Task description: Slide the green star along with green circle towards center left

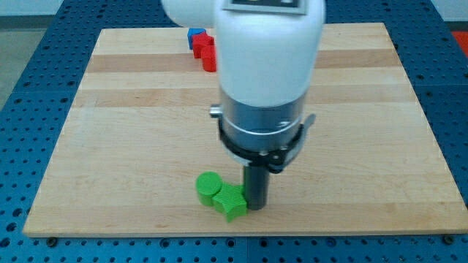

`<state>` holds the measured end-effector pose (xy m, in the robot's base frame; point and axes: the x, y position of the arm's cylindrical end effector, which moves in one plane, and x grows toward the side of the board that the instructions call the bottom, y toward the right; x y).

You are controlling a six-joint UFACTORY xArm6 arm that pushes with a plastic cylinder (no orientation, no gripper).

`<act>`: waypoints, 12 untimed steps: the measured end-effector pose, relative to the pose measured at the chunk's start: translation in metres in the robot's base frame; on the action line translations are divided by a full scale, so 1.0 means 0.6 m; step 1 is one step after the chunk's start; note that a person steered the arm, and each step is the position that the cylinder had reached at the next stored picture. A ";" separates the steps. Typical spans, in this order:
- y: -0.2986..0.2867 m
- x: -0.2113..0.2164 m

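A green circle block (208, 187) lies near the board's bottom edge, a little left of centre. A green star block (231, 201) sits touching it on its lower right. My tip (256, 205) is the lower end of the dark rod, standing right against the star's right side. The white and grey arm body hangs above and hides the board's middle.
A red block (205, 50) and a blue block (195, 34) sit together at the view's top, partly hidden by the arm. The wooden board (110, 131) lies on a blue perforated table. The board's bottom edge is just below the green blocks.
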<state>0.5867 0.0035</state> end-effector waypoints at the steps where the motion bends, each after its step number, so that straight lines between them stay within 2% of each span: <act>1: -0.063 0.000; 3: -0.166 -0.003; 4: -0.177 -0.001; 6: -0.172 0.052; 7: -0.211 0.052; 9: -0.264 0.009; 11: -0.271 -0.088; 12: -0.314 -0.132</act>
<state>0.5073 -0.1846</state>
